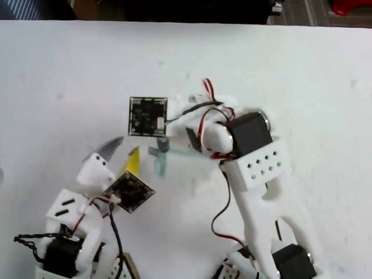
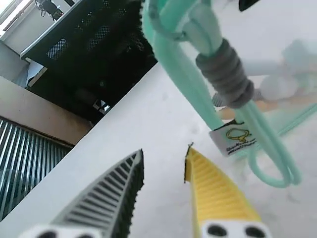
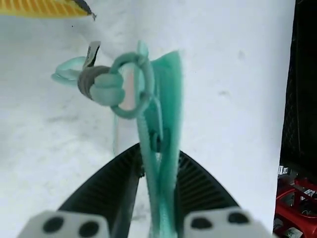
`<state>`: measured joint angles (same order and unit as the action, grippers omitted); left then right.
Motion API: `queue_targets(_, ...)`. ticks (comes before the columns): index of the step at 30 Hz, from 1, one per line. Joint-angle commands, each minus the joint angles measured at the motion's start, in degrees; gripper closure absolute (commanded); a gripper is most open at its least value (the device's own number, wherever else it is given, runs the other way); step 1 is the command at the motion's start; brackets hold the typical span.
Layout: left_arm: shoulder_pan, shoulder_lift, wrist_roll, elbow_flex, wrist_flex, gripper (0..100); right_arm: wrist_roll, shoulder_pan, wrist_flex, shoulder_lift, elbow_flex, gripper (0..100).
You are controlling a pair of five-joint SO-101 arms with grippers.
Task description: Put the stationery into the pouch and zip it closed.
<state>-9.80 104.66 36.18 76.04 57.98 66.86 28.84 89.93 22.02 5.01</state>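
The teal see-through pouch (image 1: pixel 161 164) is held up on edge near the table's middle. My right gripper (image 3: pixel 158 154) is shut on its teal rim, black fingers (image 3: pixel 111 183) on either side. From that rim hang a ring and a teal cord loop (image 3: pixel 69 72) bound by a grey band (image 3: pixel 87 82). My left gripper (image 2: pixel 163 161) is open, grey finger (image 2: pixel 106 198) and yellow finger (image 2: pixel 213 193) apart, just short of the cord loop (image 2: pixel 270 166) and its small tag (image 2: pixel 233 140). Blurred stationery (image 2: pixel 277 89) shows through the pouch wall. From above, the left gripper (image 1: pixel 121 152) sits left of the pouch.
The white table (image 1: pixel 279 64) spreads wide behind and to both sides of the arms. Dark shelving (image 2: pixel 94 59) and a slatted panel (image 2: pixel 25 158) stand beyond the table's far edge. Red items (image 3: pixel 299 198) lie off the table's edge.
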Motion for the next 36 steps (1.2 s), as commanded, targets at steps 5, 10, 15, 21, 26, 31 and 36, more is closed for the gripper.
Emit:
queue_targets(5, -3.9, 0.2, -8.4, -3.8, 0.4, 84, -0.5, 5.1, 1.1, 8.3, -0.4, 98.1)
queue_targets(10, -9.2, 0.2, -13.8, -4.8, 0.0, 80, -0.5, 7.4, 1.3, 11.3, -4.7, 98.1)
queue_targets(15, -8.1, 0.2, -21.0, -4.9, 0.4, 69, -0.1, 7.4, 1.4, 16.4, -8.0, 98.1)
queue_targets(21, -12.5, 0.2, -21.5, -5.5, 0.5, 68, 0.0, 10.5, 3.2, 21.7, -8.4, 98.1)
queue_targets(26, -14.2, 0.2, -23.6, -10.2, 1.5, 68, 0.0, 15.1, 7.1, 25.2, -8.4, 98.1)
queue_targets(31, -16.8, 0.2, -24.0, -16.3, 5.9, 68, 0.1, 15.3, 7.0, 29.2, -8.1, 98.1)
queue_targets(36, -22.1, 0.2, -23.9, -17.4, 6.2, 68, -0.4, 21.5, 7.3, 30.6, -6.0, 98.1)
